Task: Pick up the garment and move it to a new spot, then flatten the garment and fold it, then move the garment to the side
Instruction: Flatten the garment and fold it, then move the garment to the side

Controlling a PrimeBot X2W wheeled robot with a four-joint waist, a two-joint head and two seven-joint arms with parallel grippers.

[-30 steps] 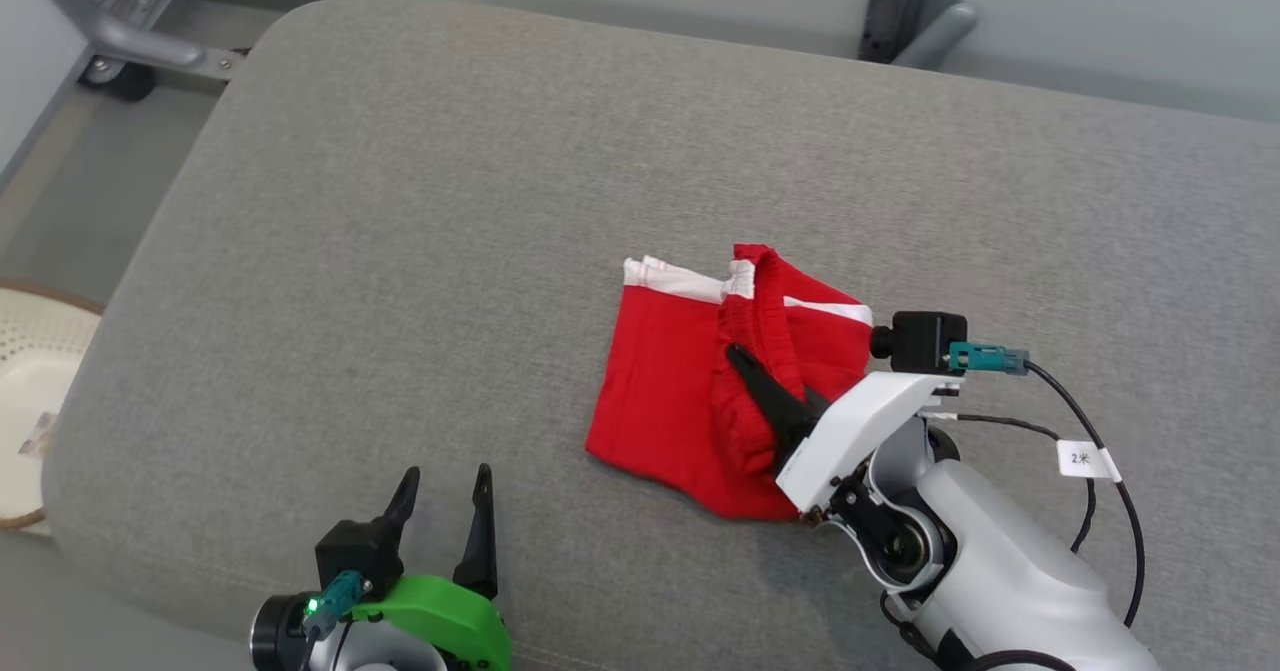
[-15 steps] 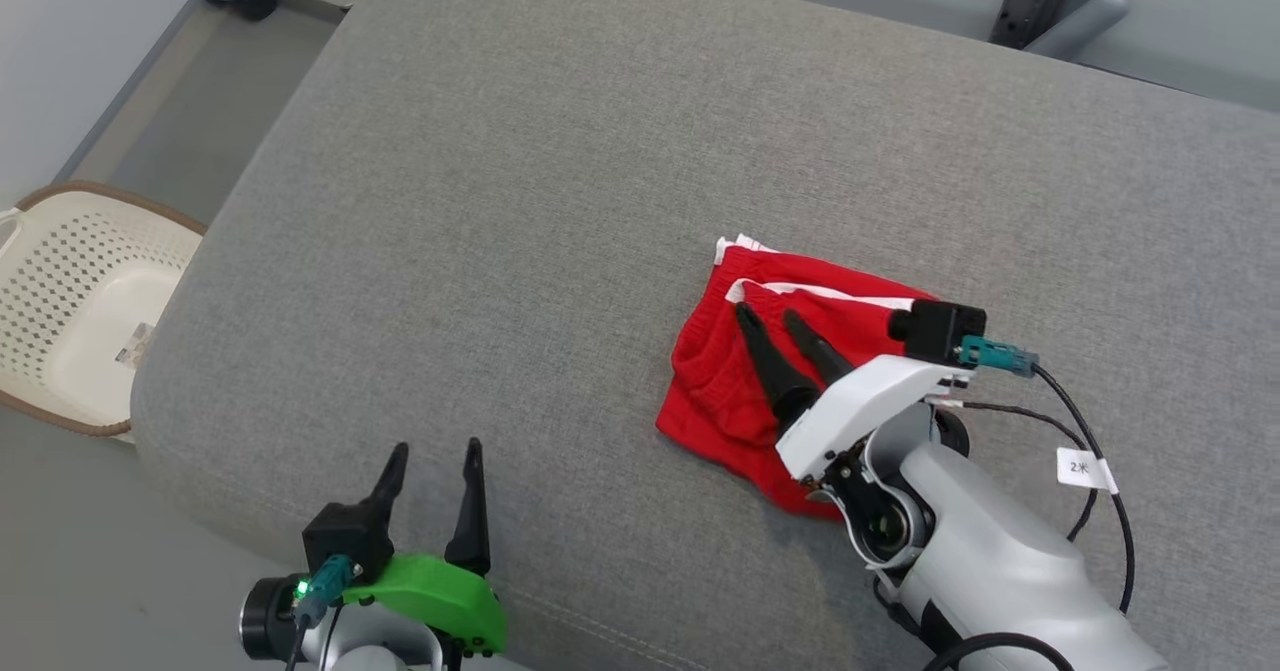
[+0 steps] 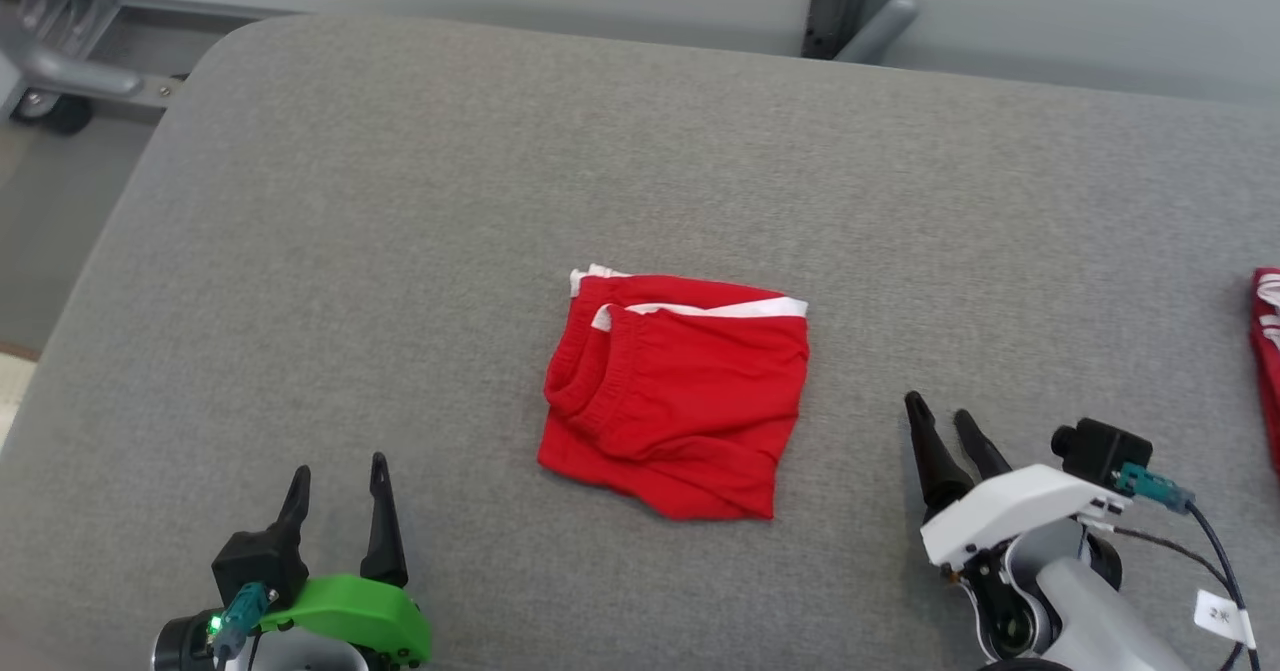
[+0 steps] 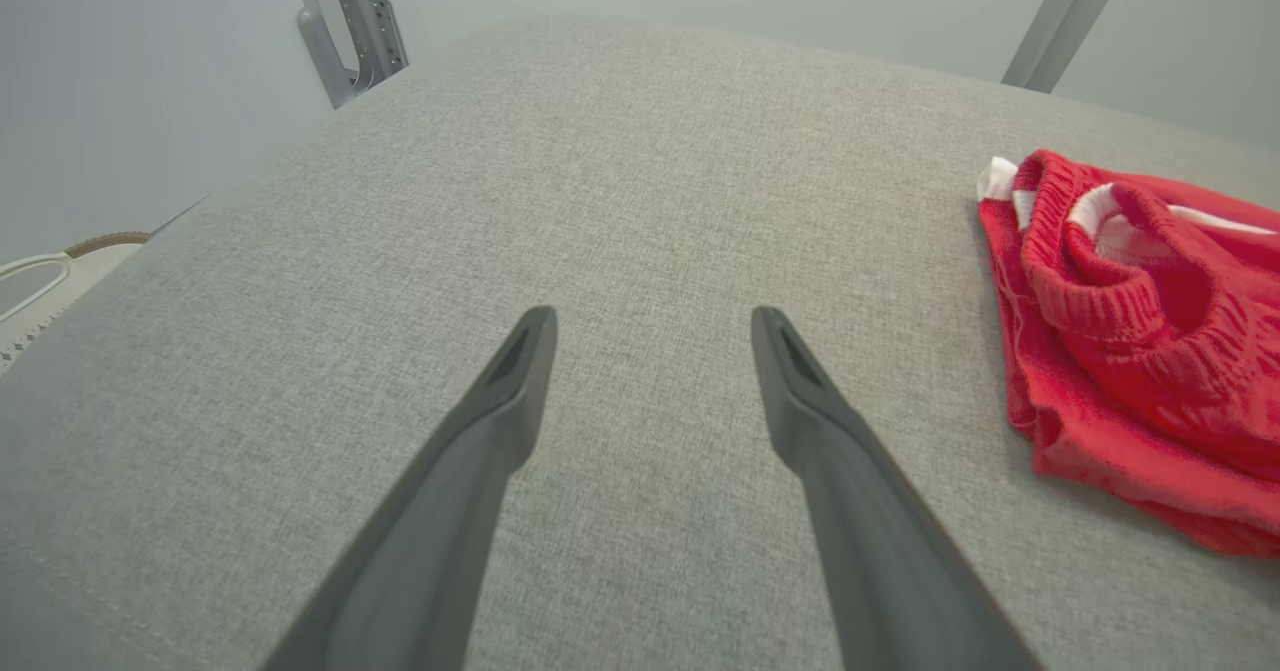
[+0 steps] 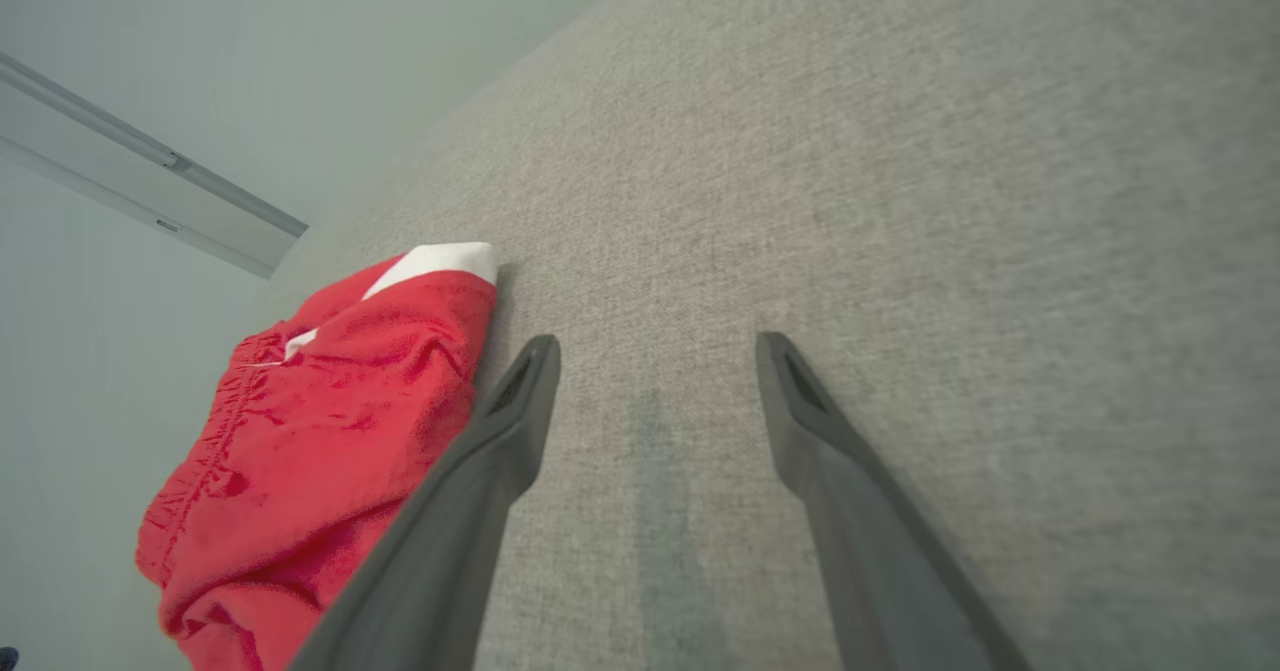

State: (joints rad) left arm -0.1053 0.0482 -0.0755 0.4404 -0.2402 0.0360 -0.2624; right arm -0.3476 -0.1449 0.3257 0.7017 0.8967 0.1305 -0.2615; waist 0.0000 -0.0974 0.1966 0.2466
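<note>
The garment point(image 3: 680, 391), red shorts with white trim, lies folded into a rough square in the middle of the grey cushioned surface point(image 3: 500, 151); nothing touches it. In the left wrist view the garment point(image 4: 1140, 351) sits at the right; in the right wrist view the garment point(image 5: 320, 421) sits at the left. My right gripper point(image 3: 942, 421) stands open to the garment's right, apart from it, with nothing between its fingers point(image 5: 520, 391). My left gripper point(image 3: 338, 473) is open at the lower left, well clear of the cloth, its fingers point(image 4: 520, 371) spread over bare fabric.
Another red and white cloth point(image 3: 1265, 351) peeks in at the right edge of the head view. Grey metal frame parts point(image 3: 60, 71) stand beyond the surface's far left corner, and a dark bracket point(image 3: 850, 11) behind its far edge. A pale basket rim point(image 4: 50, 271) lies off the left side.
My right gripper opened, let go of the garment and drew back to its right. The garment now lies folded flat. The head camera shifted between frames.
</note>
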